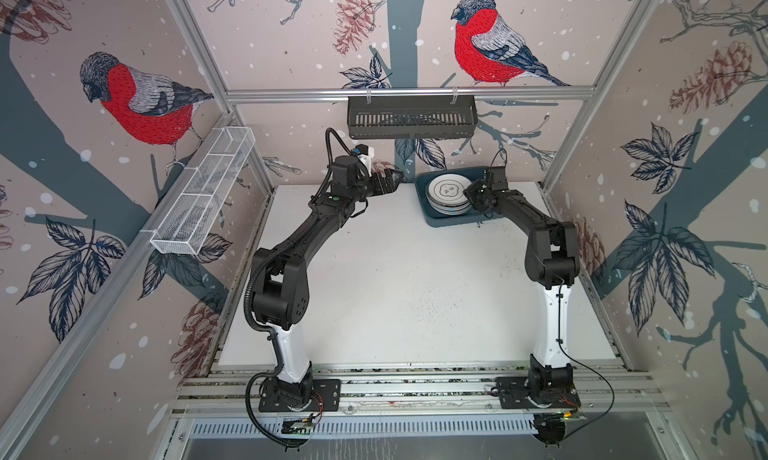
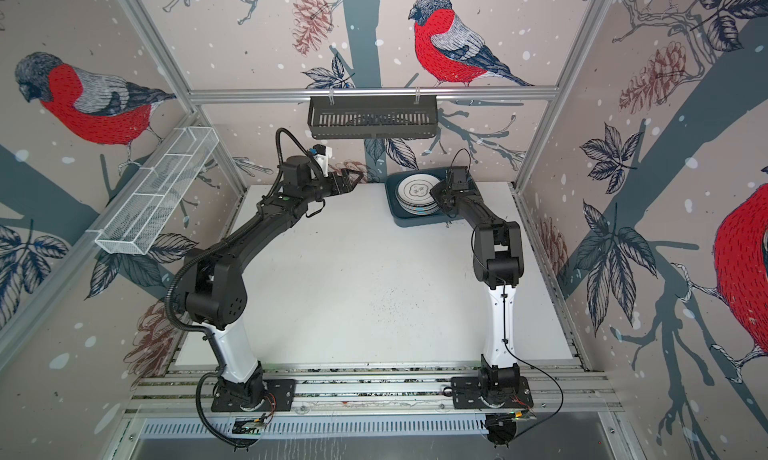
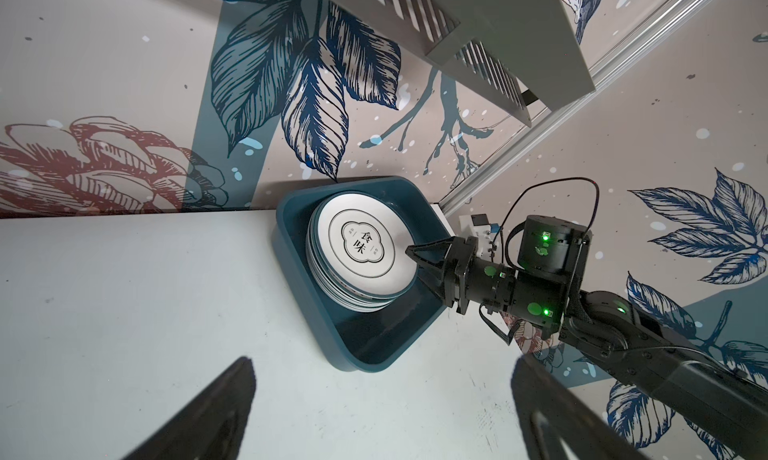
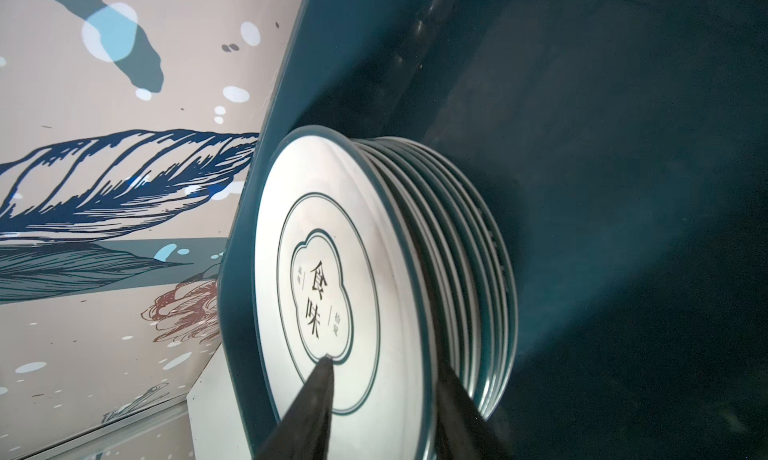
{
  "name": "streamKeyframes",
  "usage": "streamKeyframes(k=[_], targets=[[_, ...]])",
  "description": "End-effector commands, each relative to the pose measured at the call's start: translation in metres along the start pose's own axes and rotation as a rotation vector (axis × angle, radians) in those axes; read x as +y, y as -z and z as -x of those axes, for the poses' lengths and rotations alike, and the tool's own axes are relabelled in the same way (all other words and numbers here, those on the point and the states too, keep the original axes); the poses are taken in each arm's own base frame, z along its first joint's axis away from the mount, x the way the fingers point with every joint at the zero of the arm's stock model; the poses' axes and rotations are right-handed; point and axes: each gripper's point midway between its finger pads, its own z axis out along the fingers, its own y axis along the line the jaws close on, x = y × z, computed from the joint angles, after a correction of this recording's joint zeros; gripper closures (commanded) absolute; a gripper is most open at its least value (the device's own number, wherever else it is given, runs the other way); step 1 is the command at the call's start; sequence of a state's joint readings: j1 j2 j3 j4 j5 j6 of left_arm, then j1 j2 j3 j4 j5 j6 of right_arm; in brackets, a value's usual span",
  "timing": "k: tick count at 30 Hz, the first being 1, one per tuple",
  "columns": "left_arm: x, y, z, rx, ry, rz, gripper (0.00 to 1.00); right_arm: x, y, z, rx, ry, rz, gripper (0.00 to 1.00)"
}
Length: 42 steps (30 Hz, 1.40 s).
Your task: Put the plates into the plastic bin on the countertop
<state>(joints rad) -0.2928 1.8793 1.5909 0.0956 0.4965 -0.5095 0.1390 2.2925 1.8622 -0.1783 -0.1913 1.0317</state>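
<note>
- White speckled countertop (image 1: 395, 279), enclosed by bird-papered walls (image 1: 291, 42).
- Plastic bin (image 1: 446, 223) at one o'clock, holding the stacked plates (image 1: 446, 192).
- Right gripper (image 3: 412, 256): jaws partly parted astride the top plate (image 4: 332, 271) rim.
- Left gripper (image 1: 392, 179), twelve o'clock: jaws wide, empty.

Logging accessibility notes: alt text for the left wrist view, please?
A stack of white plates sits in a teal plastic bin on the countertop; the right end effector, jaws open, straddles the top plate at its rim. The left end effector, fingers wide apart, frames the foreground.
</note>
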Motion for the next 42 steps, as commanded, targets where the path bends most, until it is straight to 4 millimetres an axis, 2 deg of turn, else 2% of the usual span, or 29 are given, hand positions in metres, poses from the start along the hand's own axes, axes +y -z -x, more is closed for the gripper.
streamKeyframes(k=[1,11,16,21,27,32,36,38,42], targets=[[-0.006,0.003,0.004,-0.011,-0.013,-0.025,0.04,0.003,0.007,0.006,-0.032,0.024,-0.018,0.56],[-0.003,0.013,0.005,-0.020,-0.013,-0.009,0.04,0.016,0.024,0.016,-0.089,0.103,-0.029,0.27],[-0.002,0.022,0.006,-0.033,-0.011,0.024,0.04,0.019,0.039,0.020,-0.114,0.159,-0.052,0.24],[0.003,0.044,0.009,-0.083,-0.019,0.100,0.04,0.008,0.064,0.016,-0.140,0.226,-0.093,0.15],[0.024,0.087,0.005,-0.175,-0.031,0.274,0.04,-0.001,0.118,0.012,-0.225,0.327,-0.102,0.05],[0.044,0.131,-0.008,-0.258,-0.046,0.439,0.04,-0.028,0.170,0.013,-0.326,0.406,-0.180,0.00],[0.062,0.181,-0.023,-0.381,-0.091,0.583,0.04,-0.061,0.213,0.017,-0.400,0.430,-0.263,0.00],[0.071,0.207,-0.031,-0.434,-0.106,0.657,0.04,-0.084,0.236,0.020,-0.458,0.419,-0.324,0.00],[0.095,0.254,-0.060,-0.542,-0.132,0.810,0.03,-0.139,0.282,0.027,-0.588,0.364,-0.445,0.00]])
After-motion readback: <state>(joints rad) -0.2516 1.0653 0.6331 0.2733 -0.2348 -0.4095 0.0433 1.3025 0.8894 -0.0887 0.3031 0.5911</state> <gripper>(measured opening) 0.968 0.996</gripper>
